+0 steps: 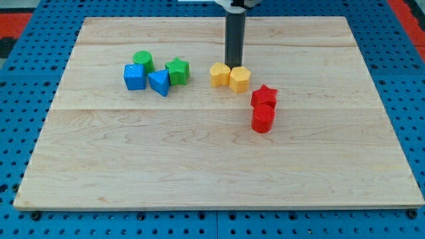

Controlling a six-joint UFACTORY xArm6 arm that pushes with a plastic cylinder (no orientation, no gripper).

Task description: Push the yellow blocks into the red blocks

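Two yellow blocks sit side by side near the board's middle top: a yellow block (219,75) on the left and a yellow hexagonal block (240,78) on the right, touching. My tip (234,64) is just above and behind the seam between them, touching or nearly touching. A red star block (263,95) lies below right of the yellow hexagonal block, a small gap apart. A red cylinder-like block (263,119) sits directly below the star, touching it.
A cluster stands at the view's left: a green cylinder (143,61), a green star (177,70), a blue cube (134,77) and a blue triangular block (159,82). The wooden board (212,172) lies on a blue pegboard.
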